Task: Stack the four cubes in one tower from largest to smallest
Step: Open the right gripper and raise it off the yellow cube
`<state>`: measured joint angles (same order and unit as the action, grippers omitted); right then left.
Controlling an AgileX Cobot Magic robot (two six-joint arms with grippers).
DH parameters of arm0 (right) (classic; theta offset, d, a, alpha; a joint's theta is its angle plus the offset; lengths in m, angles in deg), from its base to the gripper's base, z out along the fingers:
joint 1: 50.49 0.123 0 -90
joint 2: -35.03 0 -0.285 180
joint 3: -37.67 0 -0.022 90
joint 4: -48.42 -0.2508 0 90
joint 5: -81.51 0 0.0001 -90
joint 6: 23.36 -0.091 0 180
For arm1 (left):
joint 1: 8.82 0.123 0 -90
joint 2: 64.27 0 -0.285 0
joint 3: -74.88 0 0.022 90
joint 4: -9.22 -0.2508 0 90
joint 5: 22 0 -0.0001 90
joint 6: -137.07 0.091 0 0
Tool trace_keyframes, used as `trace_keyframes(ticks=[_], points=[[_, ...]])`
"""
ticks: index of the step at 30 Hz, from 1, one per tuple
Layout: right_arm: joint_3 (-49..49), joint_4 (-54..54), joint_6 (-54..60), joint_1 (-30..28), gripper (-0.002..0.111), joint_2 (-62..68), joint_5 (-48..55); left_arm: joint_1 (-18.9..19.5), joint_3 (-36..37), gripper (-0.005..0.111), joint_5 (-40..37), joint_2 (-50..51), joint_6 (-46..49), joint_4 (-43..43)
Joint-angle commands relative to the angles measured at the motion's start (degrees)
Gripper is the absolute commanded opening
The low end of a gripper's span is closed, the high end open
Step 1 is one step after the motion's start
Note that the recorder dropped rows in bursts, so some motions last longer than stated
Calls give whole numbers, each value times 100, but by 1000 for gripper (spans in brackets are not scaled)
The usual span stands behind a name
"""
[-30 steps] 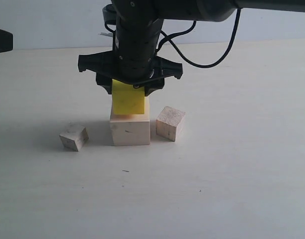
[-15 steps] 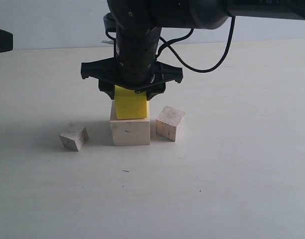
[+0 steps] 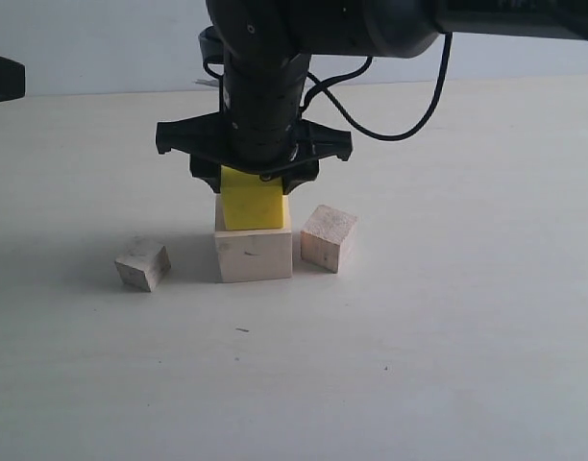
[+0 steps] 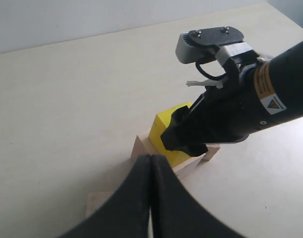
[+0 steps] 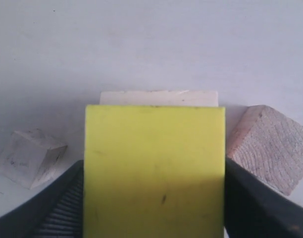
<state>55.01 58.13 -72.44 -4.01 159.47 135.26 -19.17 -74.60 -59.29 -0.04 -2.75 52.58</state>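
Yellow cube (image 5: 154, 168) is showing smooth and matt, lightly speckled. Medium cube (image 5: 270, 148), at right of frame, is showing rough bare wood, grain plain. Large cube (image 3: 254, 254) is looking pale, sanded wood. Table (image 3: 448, 336) is reading matt, off-white.

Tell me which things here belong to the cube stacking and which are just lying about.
Belonging: big pale cube; yellow cube on it, clamped by right gripper; middle wooden cube; small wooden cube.
Just there: table; left gripper, shut, holding nothing.
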Motion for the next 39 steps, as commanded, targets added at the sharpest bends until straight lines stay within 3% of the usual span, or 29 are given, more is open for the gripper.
trace_keyframes(ticks=[1,17,22,32,39], points=[[5,-114,274,-14,0,17,-31,-43,6,0,60,-35,-4,75],[5,-115,509,15,4,17,-28,-43,6,0,60,-35,-4,75],[5,-115,509,15,23,17,-28,-43,6,0,60,-35,-4,75],[5,-115,509,15,79,17,-28,-43,6,0,60,-35,-4,75],[5,-115,509,15,87,17,-8,-43,6,0,60,-35,-4,75]])
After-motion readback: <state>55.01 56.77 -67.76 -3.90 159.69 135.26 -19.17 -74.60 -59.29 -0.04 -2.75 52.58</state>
